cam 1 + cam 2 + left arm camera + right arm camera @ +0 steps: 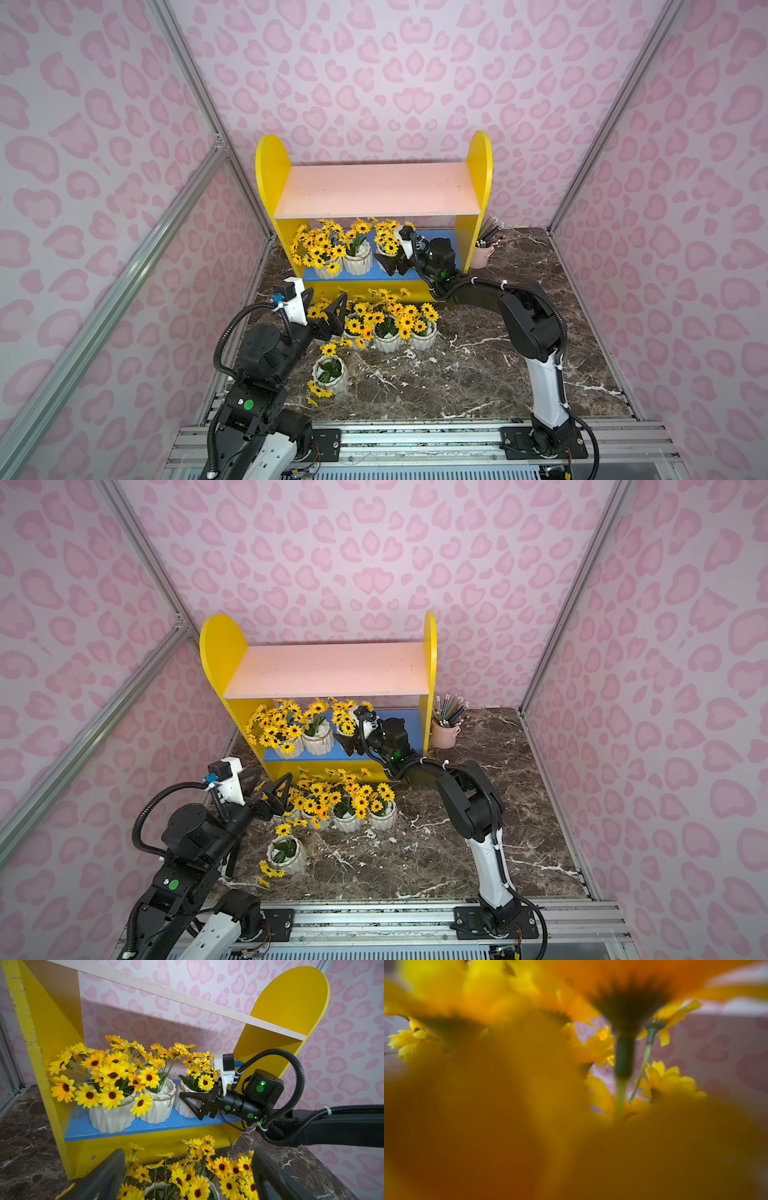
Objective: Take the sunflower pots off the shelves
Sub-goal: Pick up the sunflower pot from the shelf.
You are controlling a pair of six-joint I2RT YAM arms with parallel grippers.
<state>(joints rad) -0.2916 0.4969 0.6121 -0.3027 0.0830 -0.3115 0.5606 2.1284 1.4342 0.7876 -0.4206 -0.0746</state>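
Observation:
The shelves [376, 191] stand at the back, a yellow unit whose pink upper board is bare. On the blue lower board [145, 1124] stand three sunflower pots [112, 1113] [160, 1109] [182, 1106]. My right gripper [187, 1093] [384, 251] reaches in from the right, open. One black finger [193, 1101] lies in front of the rightmost pot and the other is hidden behind it. Blurred petals fill the right wrist view. My left gripper [189, 1176] [324, 305] hangs open over several sunflower pots [386, 340] on the floor before the shelves, holding nothing.
One more sunflower pot [332, 374] sits alone on the marble floor [478, 374] nearer the front. A pink cup of pencils [484, 253] stands right of the shelf unit. Pink patterned walls close in on three sides.

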